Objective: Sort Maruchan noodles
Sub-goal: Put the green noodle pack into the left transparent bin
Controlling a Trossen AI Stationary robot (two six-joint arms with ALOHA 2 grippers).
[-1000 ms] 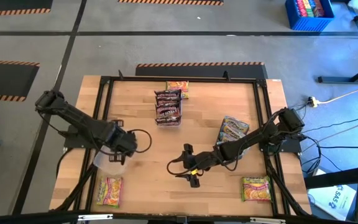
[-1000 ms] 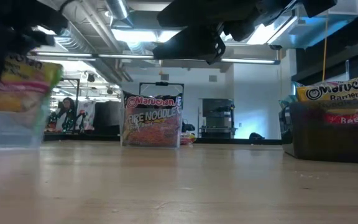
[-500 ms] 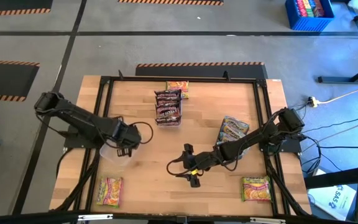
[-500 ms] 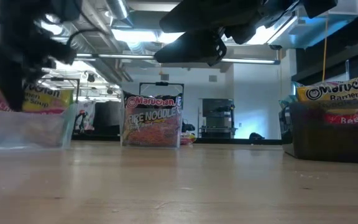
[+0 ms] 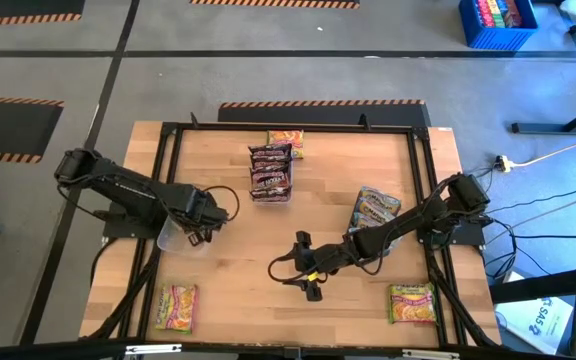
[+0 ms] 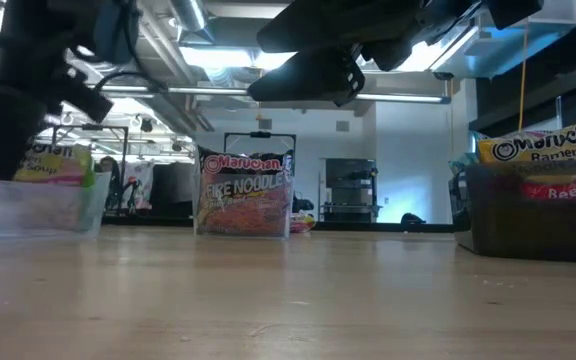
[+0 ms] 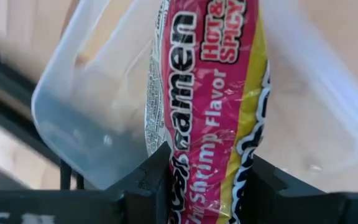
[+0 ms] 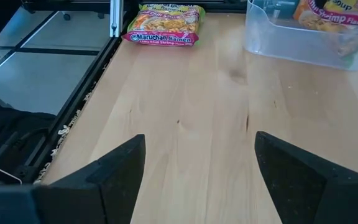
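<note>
At about 9 o'clock on the pale wooden table (image 5: 258, 260), the left gripper (image 5: 200, 222) pinches a yellow-and-pink flat plastic ramen packet (image 7: 210, 112) on edge between its fingers, over a clear rectangular plastic bin (image 5: 171, 238). At 7 o'clock a second yellow-pink flat ramen packet (image 5: 175, 306) lies flat near the table's front edge. At 12 o'clock a row of dark maroon ramen packets (image 5: 271, 172) stands in another bin, with an orange-red ramen packet (image 5: 286, 141) just behind it. Near the table's centre, toward 6 o'clock, the right gripper (image 5: 306, 268) hovers with its fingers spread and nothing between them. At 3 o'clock a stack of light blue ramen packets (image 5: 376, 208) sits beside the right arm. At 5 o'clock a yellow-green flat ramen packet (image 5: 412, 302) lies flat on the wood.
</note>
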